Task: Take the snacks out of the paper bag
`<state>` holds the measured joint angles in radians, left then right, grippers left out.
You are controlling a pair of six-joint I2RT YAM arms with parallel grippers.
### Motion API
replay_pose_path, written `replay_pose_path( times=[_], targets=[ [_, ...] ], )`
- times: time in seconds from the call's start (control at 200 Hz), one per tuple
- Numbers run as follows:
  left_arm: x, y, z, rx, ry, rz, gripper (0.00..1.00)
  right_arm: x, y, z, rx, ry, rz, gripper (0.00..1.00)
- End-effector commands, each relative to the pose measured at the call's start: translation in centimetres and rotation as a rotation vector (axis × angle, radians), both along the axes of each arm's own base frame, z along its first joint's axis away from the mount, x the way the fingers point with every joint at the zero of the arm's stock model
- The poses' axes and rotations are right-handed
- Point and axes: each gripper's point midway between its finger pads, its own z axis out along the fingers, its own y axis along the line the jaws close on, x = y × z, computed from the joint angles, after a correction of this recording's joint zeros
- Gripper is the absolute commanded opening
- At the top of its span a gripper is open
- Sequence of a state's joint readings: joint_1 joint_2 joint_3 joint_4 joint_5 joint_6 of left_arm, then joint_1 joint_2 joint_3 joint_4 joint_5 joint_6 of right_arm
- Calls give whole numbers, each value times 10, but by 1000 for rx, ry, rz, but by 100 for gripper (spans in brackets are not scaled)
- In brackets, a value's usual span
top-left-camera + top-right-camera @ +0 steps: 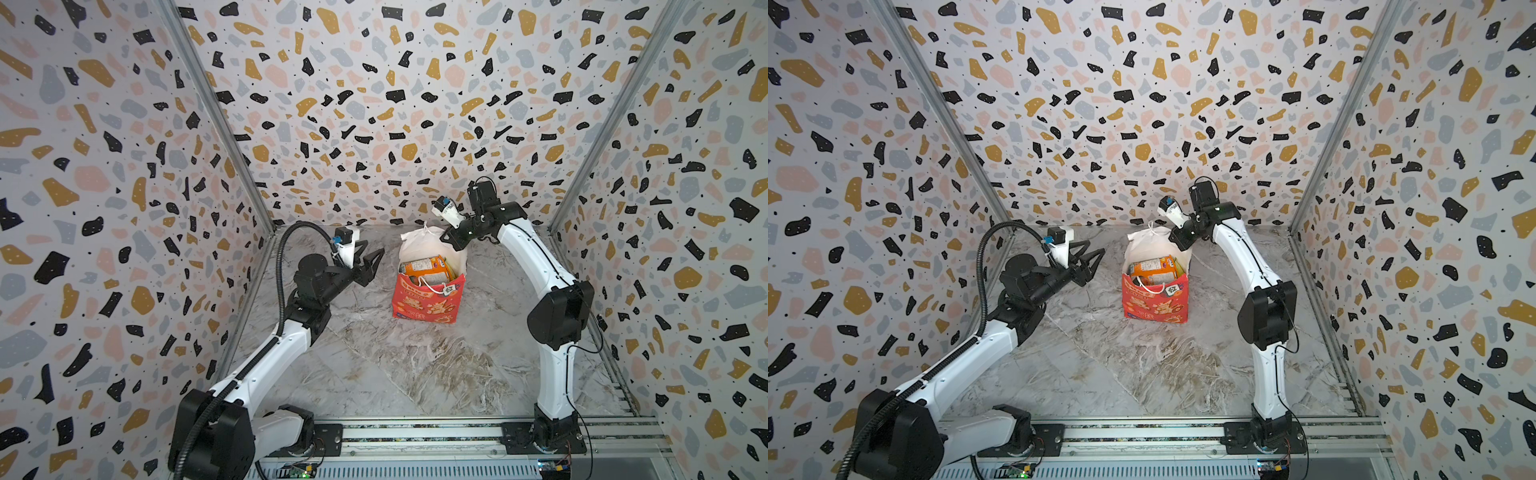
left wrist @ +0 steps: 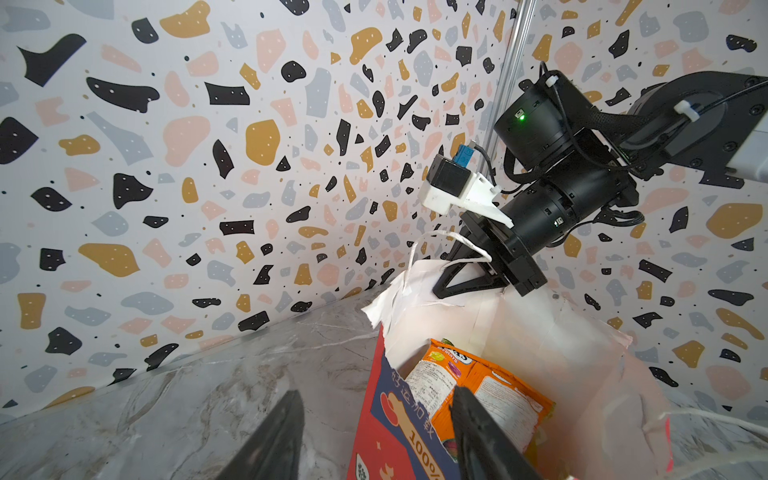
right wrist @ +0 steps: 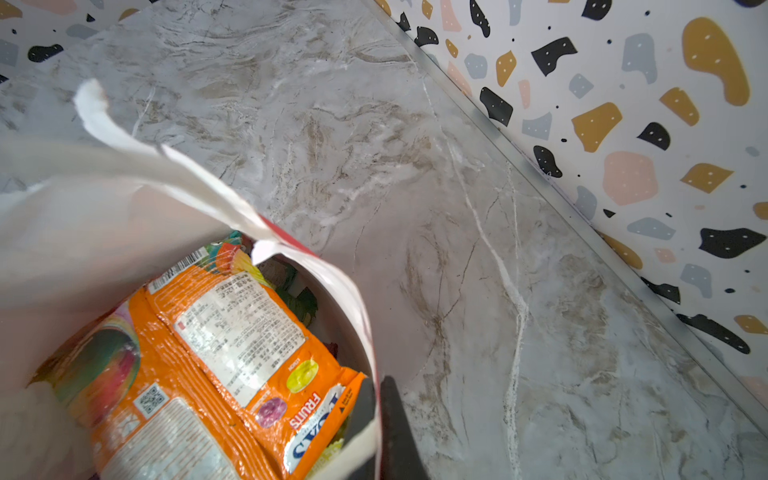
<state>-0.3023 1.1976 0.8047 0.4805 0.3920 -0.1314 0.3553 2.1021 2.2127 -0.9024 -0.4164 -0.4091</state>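
Our right hand [image 3: 377, 411] clamps the one-o'clock rim of the red boxy paper bag [image 1: 424, 305]; ease our empty, half-open left hand [image 1: 374, 268] in slowly

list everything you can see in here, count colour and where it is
paper bag: one, red outside, white inside, standing at the table's far middle
cord handles: two, white, one at the near rim, one at the far rim
orange packet: at least one, on top inside the bag
other snacks: count hidden, green showing beneath the orange
table: one, grey marble
walls: three, white with terrazzo blotches
left gripper: open, left of the bag, apart from it
right gripper: shut on the bag's far-right rim
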Motion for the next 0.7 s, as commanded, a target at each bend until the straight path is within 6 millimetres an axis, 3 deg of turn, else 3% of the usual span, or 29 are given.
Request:
replay_pose_path(
  times=[0.0, 0.415, 0.541, 0.696],
  targets=[
    [3, 0, 15, -27, -48, 4, 58, 5, -5, 47, 34, -99, -32, 0],
    [20, 8, 18, -47, -36, 78, 58, 52, -8, 95, 140, -240, -179, 0],
    [19, 10, 28, -49, -46, 92, 57, 45, -7, 124, 190, -292, -183, 0],
    [11, 13, 40, -43, -66, 96, 55, 21, -1, 153, 226, -366, -139, 0]
  ],
)
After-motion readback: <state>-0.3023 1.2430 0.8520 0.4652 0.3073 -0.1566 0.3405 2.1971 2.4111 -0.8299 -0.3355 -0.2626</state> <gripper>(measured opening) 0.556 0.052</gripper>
